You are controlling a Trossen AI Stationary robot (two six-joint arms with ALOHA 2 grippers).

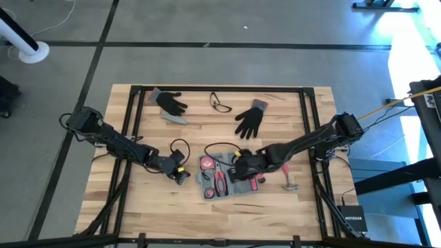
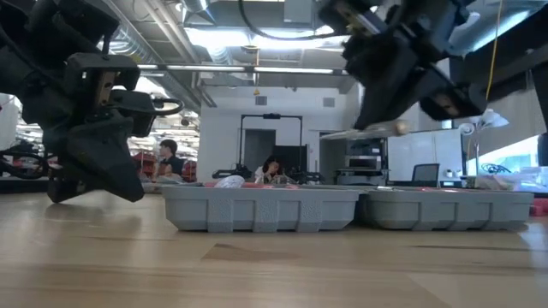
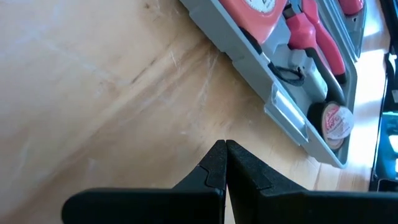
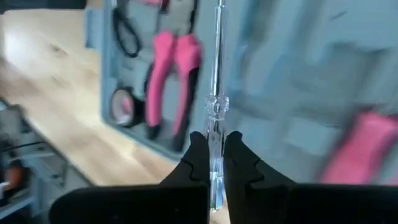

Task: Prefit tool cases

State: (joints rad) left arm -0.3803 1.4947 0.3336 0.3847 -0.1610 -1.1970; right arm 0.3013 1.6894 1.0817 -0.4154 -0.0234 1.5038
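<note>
The blue-grey tool case (image 1: 234, 187) lies open on the table, its two halves (image 2: 257, 210) side by side, and holds pink-handled pliers (image 4: 168, 81), a tape roll (image 3: 333, 118) and a tape measure (image 1: 207, 164). My right gripper (image 4: 216, 152) hovers over the case (image 4: 298, 81), shut on a clear-handled screwdriver (image 4: 217, 74). My left gripper (image 3: 225, 155) is shut just left of the case's left end (image 3: 280, 112), low over bare wood (image 1: 180, 173). My right gripper pinches the screwdriver by its clear handle (image 4: 215, 134) between the two fingers, which lie along it. The metal shaft (image 4: 219, 37) points straight ahead past the fingertips. The tool (image 2: 360, 133) is lifted clear above the case, close to level.
A hammer (image 1: 289, 182) lies on the table right of the case. Two black gloves (image 1: 169, 102) (image 1: 249, 120) and a pair of glasses (image 1: 220, 103) lie toward the far edge. People sit in the room behind (image 2: 171, 158). Bare wood lies at the near left.
</note>
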